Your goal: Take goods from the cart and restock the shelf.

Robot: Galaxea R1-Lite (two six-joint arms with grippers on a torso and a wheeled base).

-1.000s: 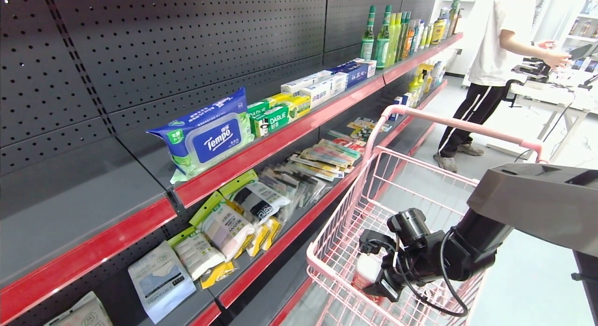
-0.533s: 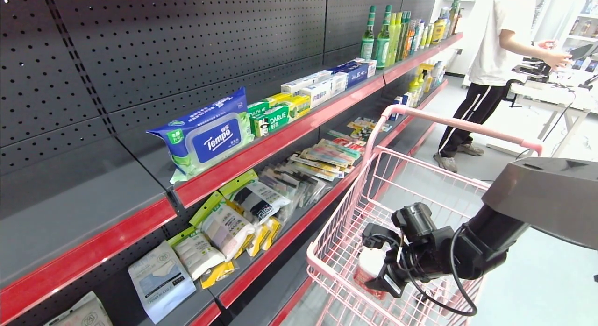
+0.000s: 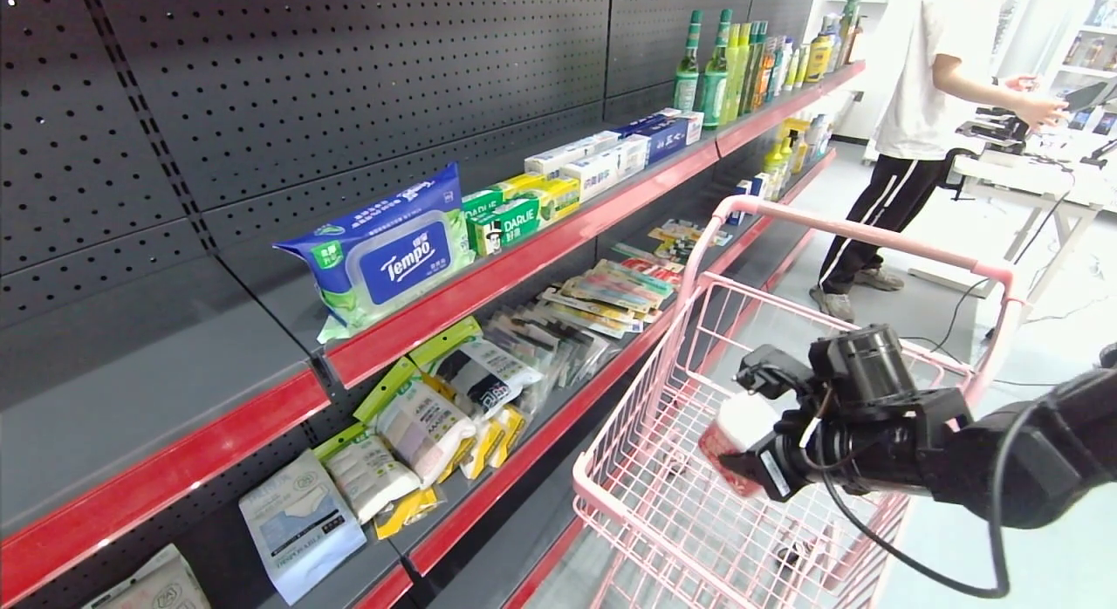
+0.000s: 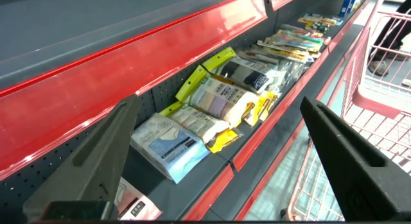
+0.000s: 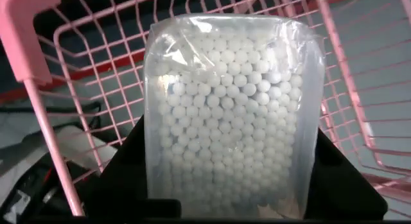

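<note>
- Pinching a pack (image 3: 729, 430) above the cart (image 3: 611, 496) is the right tool (image 3: 752, 417); its wrist view reveals white beads (image 5: 231, 121) inside.
- Left tool (image 4: 219, 103) spread wide, facing the shelf (image 4: 160, 57) beside the cart.

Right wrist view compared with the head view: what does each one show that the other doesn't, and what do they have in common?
Right wrist view: the pack close up, clear film over many small white balls, with the pink cart wires behind it. Head view: the red-edged shelf carrying a blue wipes pack, boxes and green bottles, plus the cart's handle. Shared: the pink cart and the pack, held in the right gripper.
</note>
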